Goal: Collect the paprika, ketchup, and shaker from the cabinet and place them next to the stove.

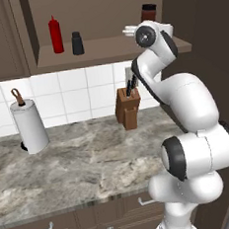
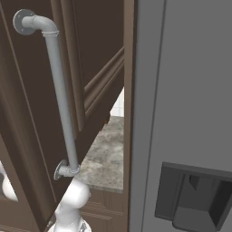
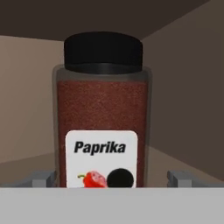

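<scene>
Paprika (image 3: 103,113) dead ahead, upright on the shelf of the cabinet (image 1: 100,49), close to its right-hand end. Seen from my hand, the jar stands square between my two fingers (image 3: 43,176), one tip to either side of its base, neither touching the glass as far as I can tell. Fingers spread fully, grasping nothing.

Step in hand: the first pick, the reach onto the paprika. No item has left the shelf. Ketchup (image 1: 56,35) stands well to the left of the paprika on the same shelf, with the shaker (image 1: 77,43) just beside it, on the side toward the paprika. From the left base view, my wrist sits at shelf height right in front of the paprika, which hides only the lower part of the jar.

Next move, as I judge it: ease forward a little so the tips pass the jar's widest part, then clench on the body below the cap. The jar is broad, so the grip has little spare width; it needs to stay centred. Then lift clear of the shelf lip and draw straight back out before lowering toward the bench (image 1: 76,164). Stove not sighted from this stand.
</scene>
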